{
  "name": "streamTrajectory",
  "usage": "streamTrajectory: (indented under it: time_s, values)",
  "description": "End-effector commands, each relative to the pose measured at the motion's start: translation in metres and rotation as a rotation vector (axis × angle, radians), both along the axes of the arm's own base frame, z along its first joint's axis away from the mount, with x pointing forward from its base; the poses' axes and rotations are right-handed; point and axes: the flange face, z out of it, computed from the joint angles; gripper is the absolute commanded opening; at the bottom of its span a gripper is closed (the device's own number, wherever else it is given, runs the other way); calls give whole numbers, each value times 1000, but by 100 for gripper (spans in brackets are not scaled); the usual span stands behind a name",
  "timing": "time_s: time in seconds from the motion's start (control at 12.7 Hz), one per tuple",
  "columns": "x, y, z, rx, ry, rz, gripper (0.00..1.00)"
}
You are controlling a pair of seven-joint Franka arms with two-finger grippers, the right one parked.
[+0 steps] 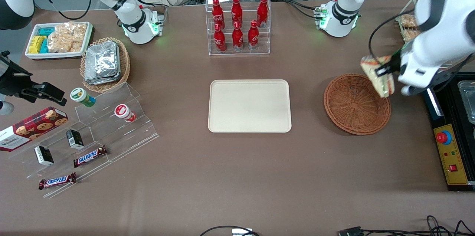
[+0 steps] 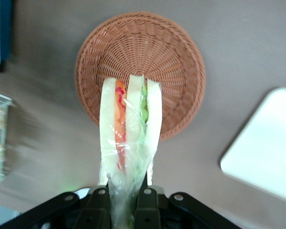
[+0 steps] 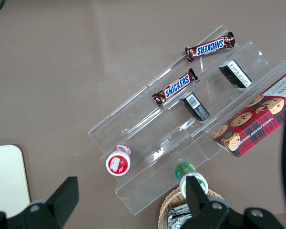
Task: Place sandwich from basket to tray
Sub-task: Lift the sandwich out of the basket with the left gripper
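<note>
My left gripper (image 1: pixel 386 69) is shut on the clear-wrapped sandwich (image 1: pixel 377 75) and holds it in the air above the rim of the round reddish-brown wicker basket (image 1: pixel 357 104). In the left wrist view the sandwich (image 2: pixel 129 124) hangs between the black fingers (image 2: pixel 147 202), with white bread and orange and green filling showing, above the basket (image 2: pixel 171 57), which holds nothing else. The cream-beige tray (image 1: pixel 249 105) lies flat mid-table, beside the basket toward the parked arm's end. An edge of it shows in the left wrist view (image 2: pixel 264 152).
A clear rack of red bottles (image 1: pixel 238 24) stands farther from the camera than the tray. A black control box (image 1: pixel 451 132) with a red button sits at the working arm's end. An oval basket of foil packs (image 1: pixel 105 63), a white snack tray (image 1: pixel 58 39) and clear steps (image 1: pixel 92 135) lie toward the parked arm's end.
</note>
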Motion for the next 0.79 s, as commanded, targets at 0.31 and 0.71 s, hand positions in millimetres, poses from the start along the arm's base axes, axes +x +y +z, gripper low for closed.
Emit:
streamTrajectory:
  time_s: [0.31, 0.71]
  values:
    - [17, -123, 79, -20, -51, -360, 0]
    - [10, -309, 44, -18, -61, -227, 0]
